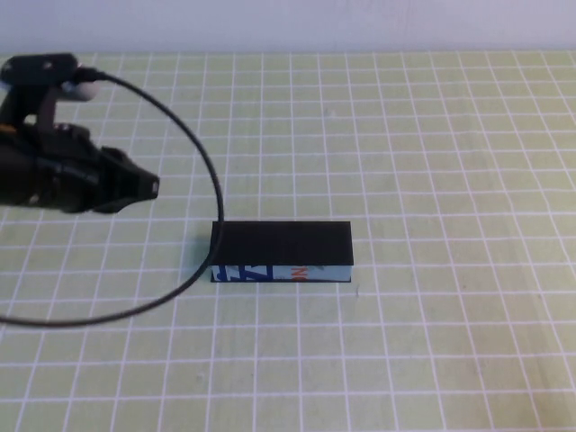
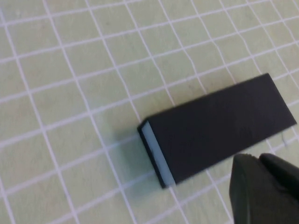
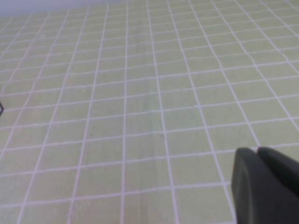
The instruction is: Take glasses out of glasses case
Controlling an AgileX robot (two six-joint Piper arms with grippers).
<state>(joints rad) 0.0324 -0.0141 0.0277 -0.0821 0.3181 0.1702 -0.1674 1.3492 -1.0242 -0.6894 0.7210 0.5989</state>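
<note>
The glasses case point(image 1: 281, 251) lies closed in the middle of the table, black lid on top, light blue side with dark blue and orange print facing me. The left wrist view shows the same case point(image 2: 217, 127) with its pale end wall. No glasses are visible; they are hidden. My left gripper point(image 1: 151, 186) hovers to the left of the case, a short gap away, its fingers pressed together with nothing between them; in its own wrist view the left gripper point(image 2: 258, 158) is close beside the case. The right gripper point(image 3: 257, 150) is shut over bare mat, and outside the high view.
A green mat with a white grid point(image 1: 432, 162) covers the table. The left arm's black cable point(image 1: 202, 171) loops from the wrist down across the mat, passing just left of the case. A pale wall point(image 1: 288, 22) runs along the far edge.
</note>
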